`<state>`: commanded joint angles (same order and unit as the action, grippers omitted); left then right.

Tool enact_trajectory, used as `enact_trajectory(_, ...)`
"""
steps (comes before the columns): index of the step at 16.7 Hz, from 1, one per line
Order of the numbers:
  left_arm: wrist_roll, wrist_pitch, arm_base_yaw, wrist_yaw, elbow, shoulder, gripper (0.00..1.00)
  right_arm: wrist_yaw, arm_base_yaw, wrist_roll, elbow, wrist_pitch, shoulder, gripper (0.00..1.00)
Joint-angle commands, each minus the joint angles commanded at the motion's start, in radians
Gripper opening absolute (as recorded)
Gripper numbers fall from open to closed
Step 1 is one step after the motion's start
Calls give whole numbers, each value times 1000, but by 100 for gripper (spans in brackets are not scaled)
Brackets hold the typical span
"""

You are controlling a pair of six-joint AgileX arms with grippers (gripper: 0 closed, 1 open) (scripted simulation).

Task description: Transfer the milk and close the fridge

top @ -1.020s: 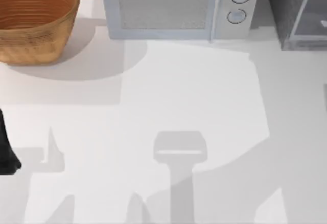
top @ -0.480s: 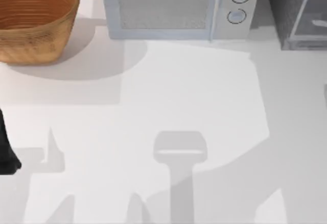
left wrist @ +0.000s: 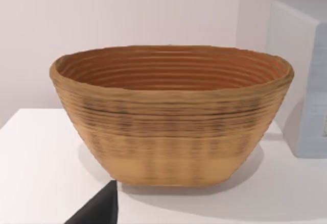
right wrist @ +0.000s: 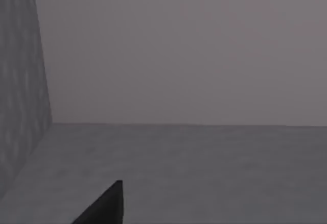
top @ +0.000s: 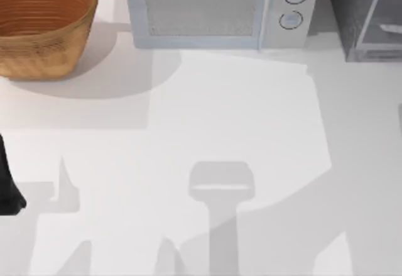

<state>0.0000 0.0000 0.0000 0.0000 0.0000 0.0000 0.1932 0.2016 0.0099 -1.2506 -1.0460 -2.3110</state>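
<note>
The fridge [top: 367, 15] is the grey speckled cabinet at the table's far right corner, with a pale door frame slanting across its front. The milk is out of view. My left arm [top: 7, 185] is a dark shape at the table's left edge, in front of the basket. A dark tip of my left gripper [left wrist: 99, 211] points toward the basket, well short of it. In the right wrist view a dark tip of my right gripper [right wrist: 104, 206] hangs over a dim grey floor, with the fridge's speckled wall [right wrist: 20, 91] beside it.
A woven brown basket [top: 41, 24] stands at the far left and looks empty in the left wrist view [left wrist: 171, 114]. A light grey microwave [top: 217, 12] with two round knobs sits between basket and fridge. The white table [top: 239, 119] lies open in front.
</note>
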Motion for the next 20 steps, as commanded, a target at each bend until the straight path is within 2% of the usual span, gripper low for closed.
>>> enact_trajectory(4, 0, 0, 0, 0, 0, 0, 100, -15, -3, 2, 52, 43, 103, 100)
enact_trajectory(8, 0, 0, 0, 0, 0, 0, 100, -39, -24, 2, 190, 158, 374, 100)
enact_trajectory(20, 0, 0, 0, 0, 0, 0, 100, -128, -148, 2, 881, 738, 1689, 100)
